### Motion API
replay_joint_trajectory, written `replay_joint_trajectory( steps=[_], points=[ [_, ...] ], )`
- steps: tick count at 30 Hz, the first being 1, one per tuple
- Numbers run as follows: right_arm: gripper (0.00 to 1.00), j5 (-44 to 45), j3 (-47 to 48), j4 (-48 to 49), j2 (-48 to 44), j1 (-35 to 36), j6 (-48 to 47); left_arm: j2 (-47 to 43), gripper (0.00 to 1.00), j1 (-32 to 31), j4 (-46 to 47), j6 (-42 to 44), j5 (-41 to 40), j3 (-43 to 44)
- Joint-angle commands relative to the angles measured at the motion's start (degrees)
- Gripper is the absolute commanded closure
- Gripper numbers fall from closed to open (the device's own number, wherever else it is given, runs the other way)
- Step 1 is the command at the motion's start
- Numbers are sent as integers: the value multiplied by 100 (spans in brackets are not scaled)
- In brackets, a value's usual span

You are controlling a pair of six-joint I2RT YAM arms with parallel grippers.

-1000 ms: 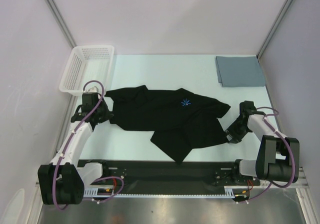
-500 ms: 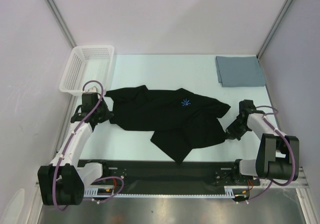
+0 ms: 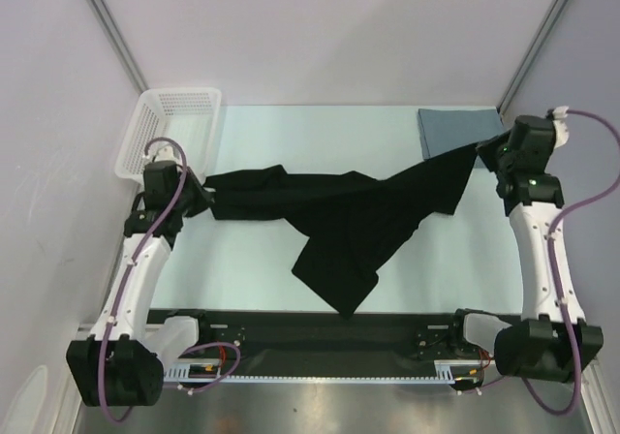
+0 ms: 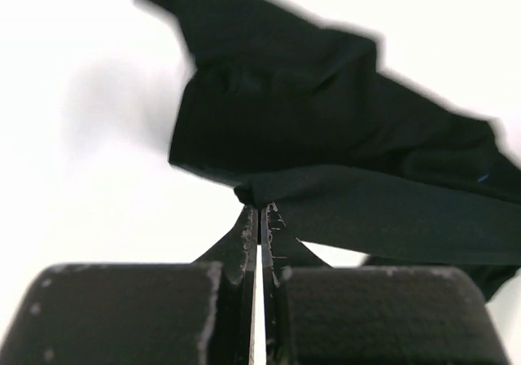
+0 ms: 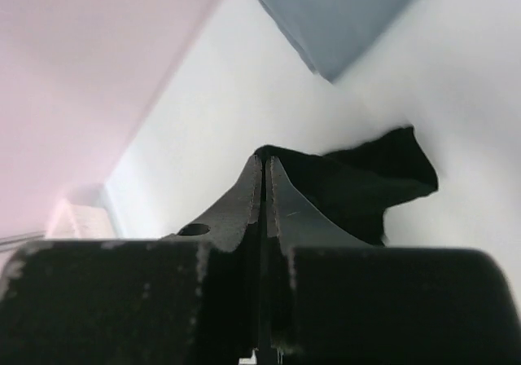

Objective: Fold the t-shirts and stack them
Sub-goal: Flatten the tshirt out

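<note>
The black t-shirt (image 3: pixel 339 216) hangs stretched between my two grippers, lifted off the table at both ends, with its lower part trailing down to the table near the front. My left gripper (image 3: pixel 199 194) is shut on its left edge (image 4: pixel 259 195). My right gripper (image 3: pixel 484 148) is shut on its right edge (image 5: pixel 281 155), raised high at the back right. The starburst mark is hidden. The slate grey-blue t-shirt (image 3: pixel 465 136) lies folded at the back right corner, partly behind my right gripper; it also shows in the right wrist view (image 5: pixel 334 15).
A white mesh basket (image 3: pixel 167 132) stands at the back left, close to my left arm. The side walls stand close on both sides. A black rail (image 3: pixel 320 342) runs along the near edge.
My right gripper has lifted the black shirt's right end from the front right up to the back right. My left gripper has risen slightly with its end. The shirt is now pulled taut.
</note>
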Motion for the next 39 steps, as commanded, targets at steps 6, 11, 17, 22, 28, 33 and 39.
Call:
replay_joint_trajectory(
  steps=[6,11,17,22,28,33,39],
  points=[
    [100,460,2260,165,-943,-319,-713,-807,100,26,-411,870,520,1864],
    [100,407,3398,392,-934,-345,-1048,-799,100,26,-772,1090,662,3166],
    [100,284,4357,639,-987,-345,-1320,-746,100,26,-657,1064,539,5019],
    [100,328,4884,744,-1119,-328,-1461,-798,100,-18,-649,1064,416,5805],
    [100,292,5561,928,-1049,-170,-1514,-1018,100,-62,-824,1230,-277,6516],
    [100,354,6123,1183,-856,23,-1531,-1098,100,-290,-631,1397,-919,7026],
    [100,416,6159,1912,-812,199,-1426,-1079,100,-378,-308,1389,-1095,7379]
  ],
)
